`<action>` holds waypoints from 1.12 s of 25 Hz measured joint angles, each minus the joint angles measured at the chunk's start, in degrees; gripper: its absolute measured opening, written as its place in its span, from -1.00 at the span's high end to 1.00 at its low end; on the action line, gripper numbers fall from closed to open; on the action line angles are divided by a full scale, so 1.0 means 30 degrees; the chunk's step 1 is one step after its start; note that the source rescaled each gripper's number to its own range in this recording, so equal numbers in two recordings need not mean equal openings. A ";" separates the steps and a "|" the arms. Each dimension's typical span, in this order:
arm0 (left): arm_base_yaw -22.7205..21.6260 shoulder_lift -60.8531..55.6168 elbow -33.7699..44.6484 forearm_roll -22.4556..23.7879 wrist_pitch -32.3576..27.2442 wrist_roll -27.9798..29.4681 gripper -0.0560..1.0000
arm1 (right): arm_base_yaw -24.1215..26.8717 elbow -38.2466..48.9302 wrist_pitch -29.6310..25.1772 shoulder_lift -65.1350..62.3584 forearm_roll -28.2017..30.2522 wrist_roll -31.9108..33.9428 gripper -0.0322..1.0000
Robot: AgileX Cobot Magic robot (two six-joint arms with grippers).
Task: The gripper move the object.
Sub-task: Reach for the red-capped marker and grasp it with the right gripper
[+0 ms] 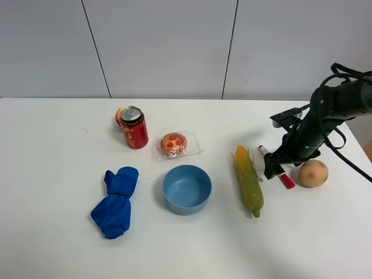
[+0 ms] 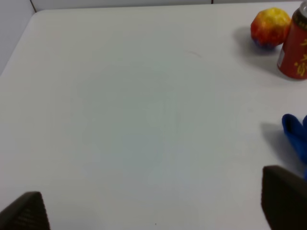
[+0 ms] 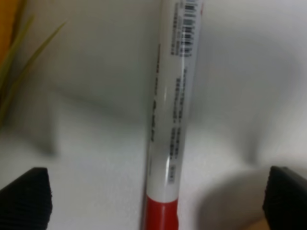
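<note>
The white marker pen [image 1: 286, 181] with a red cap lies on the white table [image 1: 58, 151], between the corn cob [image 1: 248, 180] and a round tan fruit [image 1: 313, 173]. My right gripper [image 1: 272, 168] is lowered over the pen's middle and hides it in the high view. In the right wrist view the pen [image 3: 170, 120] runs between the two black fingertips of the right gripper [image 3: 156, 201], which stand wide apart and do not touch it. My left gripper [image 2: 153, 206] is open and empty above bare table; it is out of the high view.
A red can [image 1: 133, 127] with a round fruit [image 1: 119, 115] behind it, a wrapped pastry [image 1: 174, 143], a blue bowl [image 1: 187, 189] and a blue cloth [image 1: 116, 200] lie left of the corn. The left wrist view shows the can [image 2: 295, 48], fruit [image 2: 271, 26] and cloth [image 2: 297, 134].
</note>
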State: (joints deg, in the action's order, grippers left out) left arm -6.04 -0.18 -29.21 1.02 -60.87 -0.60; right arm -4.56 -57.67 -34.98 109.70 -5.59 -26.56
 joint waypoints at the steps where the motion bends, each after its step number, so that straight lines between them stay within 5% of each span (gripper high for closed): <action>1: 0.0000 0.0000 0.0000 0.0000 0.0000 0.0000 -1.00 | 0.0000 0.0000 0.0082 0.0147 -0.0110 0.0000 -0.71; 13: 0.0000 -0.0014 0.0000 0.0000 0.0000 -0.0016 -1.00 | -0.0344 -0.0064 0.1119 0.1020 -0.0815 -0.0216 -0.37; 28: 0.0000 -0.0014 0.0000 0.0000 0.0000 0.0000 -1.00 | -0.0344 -0.0064 0.1187 0.1097 -0.0856 -0.0216 0.91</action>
State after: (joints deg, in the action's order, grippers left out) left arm -6.04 -0.22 -29.21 1.02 -60.87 -0.60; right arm -5.59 -57.86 -31.42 112.99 -8.16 -27.20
